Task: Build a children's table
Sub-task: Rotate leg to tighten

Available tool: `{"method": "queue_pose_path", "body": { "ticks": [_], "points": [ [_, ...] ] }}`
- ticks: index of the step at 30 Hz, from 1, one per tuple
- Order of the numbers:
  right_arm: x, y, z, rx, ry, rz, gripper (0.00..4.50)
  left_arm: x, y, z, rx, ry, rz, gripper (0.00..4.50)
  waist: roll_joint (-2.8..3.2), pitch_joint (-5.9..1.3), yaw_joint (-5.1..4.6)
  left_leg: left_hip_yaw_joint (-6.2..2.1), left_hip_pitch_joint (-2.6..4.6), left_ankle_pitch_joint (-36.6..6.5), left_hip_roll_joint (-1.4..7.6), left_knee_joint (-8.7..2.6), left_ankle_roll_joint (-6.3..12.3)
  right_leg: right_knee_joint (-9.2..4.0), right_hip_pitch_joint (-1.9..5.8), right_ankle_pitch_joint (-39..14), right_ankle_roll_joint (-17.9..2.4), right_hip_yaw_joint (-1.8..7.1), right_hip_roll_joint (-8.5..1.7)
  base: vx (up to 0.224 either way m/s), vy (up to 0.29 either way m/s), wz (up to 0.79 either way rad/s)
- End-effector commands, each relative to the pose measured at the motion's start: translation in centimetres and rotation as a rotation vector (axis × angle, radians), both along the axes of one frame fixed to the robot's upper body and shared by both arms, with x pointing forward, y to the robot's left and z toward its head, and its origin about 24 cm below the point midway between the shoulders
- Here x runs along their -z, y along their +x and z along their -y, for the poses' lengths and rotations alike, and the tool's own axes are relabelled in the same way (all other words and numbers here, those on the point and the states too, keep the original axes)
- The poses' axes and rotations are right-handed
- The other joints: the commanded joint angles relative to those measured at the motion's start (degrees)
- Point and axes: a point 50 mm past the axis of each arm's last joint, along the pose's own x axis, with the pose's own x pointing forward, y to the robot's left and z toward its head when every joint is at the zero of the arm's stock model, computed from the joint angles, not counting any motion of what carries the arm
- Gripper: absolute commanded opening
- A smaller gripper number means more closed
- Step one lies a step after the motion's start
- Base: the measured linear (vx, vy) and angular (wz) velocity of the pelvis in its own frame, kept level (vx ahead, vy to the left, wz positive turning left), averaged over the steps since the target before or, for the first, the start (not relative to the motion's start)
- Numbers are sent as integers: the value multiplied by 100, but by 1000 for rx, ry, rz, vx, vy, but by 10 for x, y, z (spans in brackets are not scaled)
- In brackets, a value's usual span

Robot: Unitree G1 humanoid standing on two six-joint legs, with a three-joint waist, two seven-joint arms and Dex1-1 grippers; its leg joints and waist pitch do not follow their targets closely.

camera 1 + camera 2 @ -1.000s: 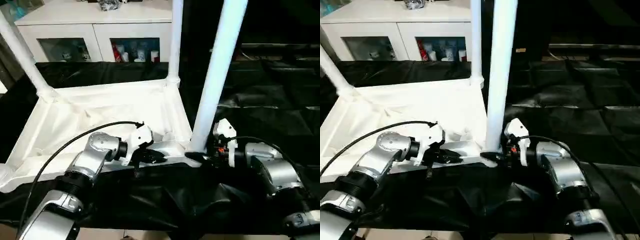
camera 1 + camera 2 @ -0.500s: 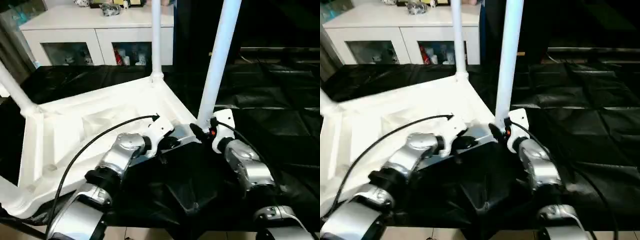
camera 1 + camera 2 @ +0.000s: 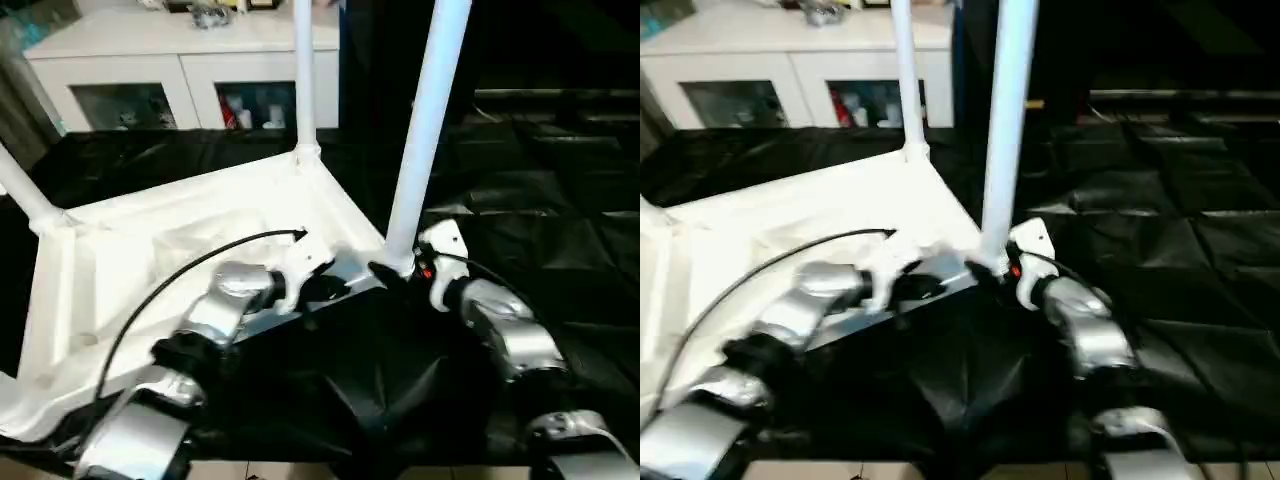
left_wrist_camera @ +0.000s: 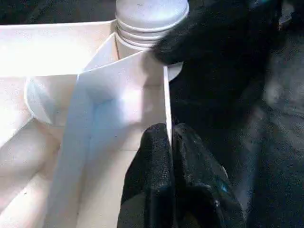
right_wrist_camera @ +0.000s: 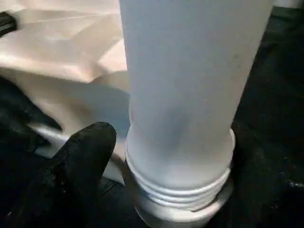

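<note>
On the black sheet (image 3: pixel 560 200), tabletop (image 3: pixel 170 240) lies underside-up, legs (image 3: pixel 425 130) upright; left pincer (image 4: pixel 166 142) pinches its rim, right pincer (image 3: pixel 385 275) spread.

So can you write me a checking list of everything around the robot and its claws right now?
Surface: black crinkled sheet covers the work area.
Job's things: white tabletop lies upside down; three legs stand in its corners, the nearest leg upright by the right claw.
Clutter: nothing seen on the sheet.
Claws: left claw shut, pinching the tabletop's thin edge wall; right claw at the nearest leg's base, one finger beside it.
Cables: black cable arcs over the left arm.
Surroundings: white cabinet with glass doors behind.
</note>
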Motion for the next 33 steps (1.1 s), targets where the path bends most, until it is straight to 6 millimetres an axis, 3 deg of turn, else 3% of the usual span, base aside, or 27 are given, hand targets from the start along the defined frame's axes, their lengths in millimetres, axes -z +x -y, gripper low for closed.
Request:
{"method": "queue_pose_path", "body": {
  "ticks": [1,5,8,13,18,20,21,23,24,25,26,28,32,33],
  "points": [
    [7,-11,-18,-164,9,-58,392,-5,-5,5,116,-7,10,0,-129,-372,44,-30,-2,-705,163,-283,673,-309,324,-394,-1383,185,-290,0,0,0],
    [-3,-12,-4,-257,-3,-60,392,-5,-10,-16,165,36,-25,0,-119,-379,77,-21,18,-686,196,-266,775,-271,290,-189,-1606,171,-287,0,0,0],
    [-8,-11,1,-292,-16,-59,392,-8,-12,-24,193,39,-39,0,-120,-345,73,-17,37,-985,208,-300,630,-309,273,-612,-1563,176,-288,0,0,0],
    [-9,-12,1,-323,-21,-64,392,-10,-13,-26,204,38,-44,0,-110,-338,74,-24,42,-1077,214,-318,447,-312,276,-720,-1537,188,-296,0,0,0],
    [-6,-15,-3,-330,13,-82,335,-9,-14,-23,203,25,-49,0,-103,-359,82,-20,45,-924,202,-289,488,-281,286,-410,-1594,186,-293,0,0,0],
    [-3,-18,-6,-318,31,-91,326,-8,-12,-19,184,16,-41,0,-66,-363,80,-23,47,-927,202,-283,494,-277,286,-327,-1620,182,-287,0,0,0],
    [-2,-18,-7,-308,35,-94,321,-8,-12,-18,173,14,-38,0,-81,-364,80,-22,44,-903,202,-280,503,-270,292,-258,-1636,183,-283,0,0,0],
    [5,-16,-11,-209,28,-90,293,-6,-6,-13,109,20,-21,0,-75,-361,83,-23,43,-917,203,-283,495,-271,282,-270,-1634,183,-287,0,0,0],
    [6,-14,-12,-178,23,-86,286,-5,-4,-11,89,21,-17,0,-31,-345,82,-26,61,-1061,203,-296,416,-296,268,-471,-1613,182,-290,0,0,0],
    [8,-12,-12,-149,18,-83,283,-5,-3,-10,71,20,-13,0,-55,-338,68,-23,61,-1143,199,-308,367,-322,272,-598,-1576,186,-290,0,0,0],
    [14,-6,-14,-20,-7,-77,283,-4,3,-4,-2,17,3,0,-23,-332,57,-40,60,-1263,195,-329,252,-329,274,-830,-1516,189,-301,0,0,0],
    [20,1,-16,117,-16,-92,277,-4,9,4,-66,21,22,0,-57,-292,5,-49,106,-1737,161,-366,17,-432,261,-1645,-1310,187,-303,0,0,0],
    [29,6,-31,262,-2,-119,274,-6,19,21,-189,5,48,0,-63,-266,-20,-72,130,-1954,153,-393,-91,-504,224,-2229,-1030,199,-310,0,0,0],
    [31,8,-44,319,-7,-120,274,-7,23,33,-244,-14,58,0,-60,-255,-18,-77,133,-1998,145,-401,-90,-525,215,-2337,-967,200,-310,0,0,0]
  ]
}}
